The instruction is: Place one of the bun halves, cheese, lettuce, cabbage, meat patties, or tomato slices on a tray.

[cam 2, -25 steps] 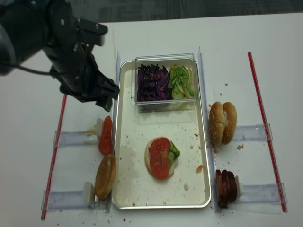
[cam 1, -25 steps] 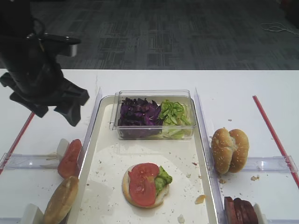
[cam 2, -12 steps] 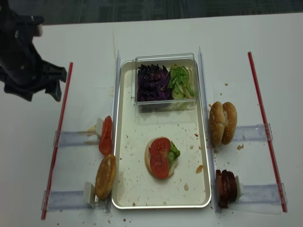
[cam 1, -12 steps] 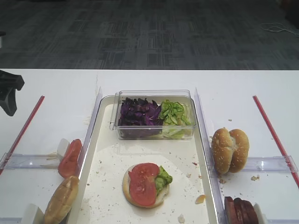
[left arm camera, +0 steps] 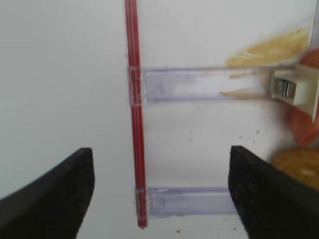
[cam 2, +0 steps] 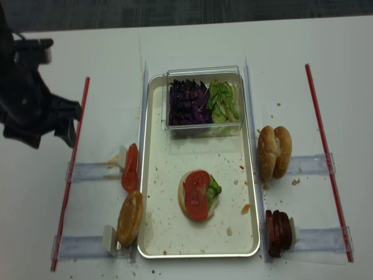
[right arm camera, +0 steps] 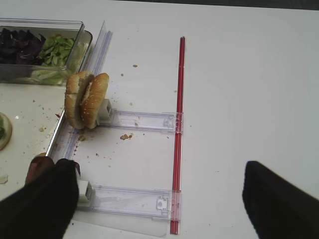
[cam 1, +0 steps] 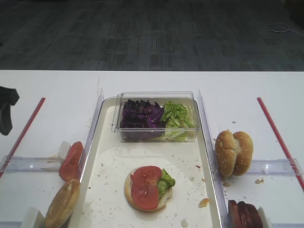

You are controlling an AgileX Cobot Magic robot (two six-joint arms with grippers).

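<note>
- A lab or office test space, not a kitchen.
- Grey patterned carpet tiles [cam 1: 156,42] lie beyond a plain white table [cam 1: 142,80].
- Red strips [cam 2: 326,151] and clear plastic rails [right arm camera: 142,120] fixed to the tabletop mark set places for the food.

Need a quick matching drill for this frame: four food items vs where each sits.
Items:
1. cabbage
2. patties
3. tomato slice
4. bun pair

Places:
A. on edge, right of the tray, near corner
B. in the clear box, left side
C. on edge, right of the tray, mid-length
D. flat on a bun half on the tray

Pairs: 1-B, 2-A, 3-D, 4-C
</note>
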